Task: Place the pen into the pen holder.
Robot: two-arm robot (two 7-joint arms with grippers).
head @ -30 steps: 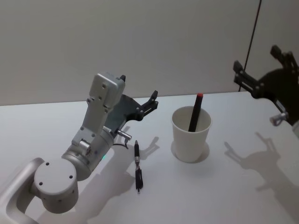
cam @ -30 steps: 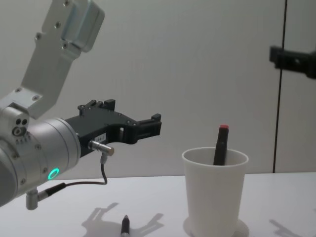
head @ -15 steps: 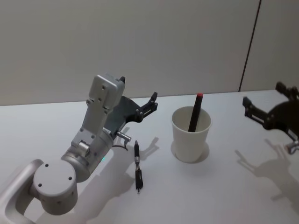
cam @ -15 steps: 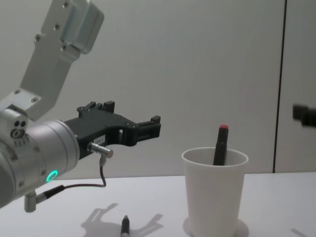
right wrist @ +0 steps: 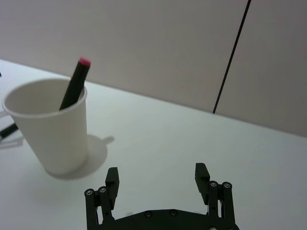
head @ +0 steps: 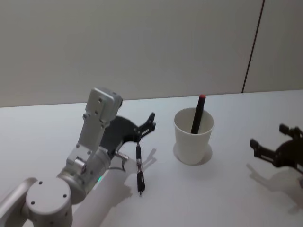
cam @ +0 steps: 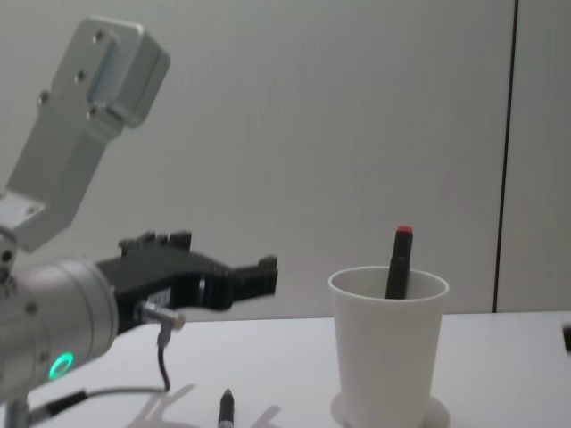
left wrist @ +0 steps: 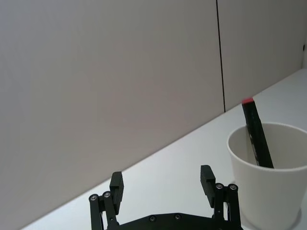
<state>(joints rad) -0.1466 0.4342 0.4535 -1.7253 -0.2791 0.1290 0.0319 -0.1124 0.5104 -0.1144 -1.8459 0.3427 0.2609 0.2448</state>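
Note:
A black pen [head: 139, 168] lies flat on the white table [head: 213, 198], left of the pen holder; its tip [cam: 226, 406] shows at the chest view's lower edge. The pen holder [head: 193, 136] is a white paper cup [cam: 388, 348] standing upright with a black, red-capped pen [head: 197, 114] leaning inside it. My left gripper [head: 148, 124] hangs open just over the far end of the lying pen, holding nothing [left wrist: 162, 181]. My right gripper [head: 268, 137] is open and empty [right wrist: 157, 175], low over the table to the right of the cup.
A plain grey wall with one dark vertical seam [head: 252, 47] backs the table. My left arm's silver links [head: 97, 127] rise over the table's near left. Bare tabletop lies around the cup.
The left gripper has sunk and drawn back, now just over the lying pen. The right gripper has dropped from high at the right to low beside the cup.

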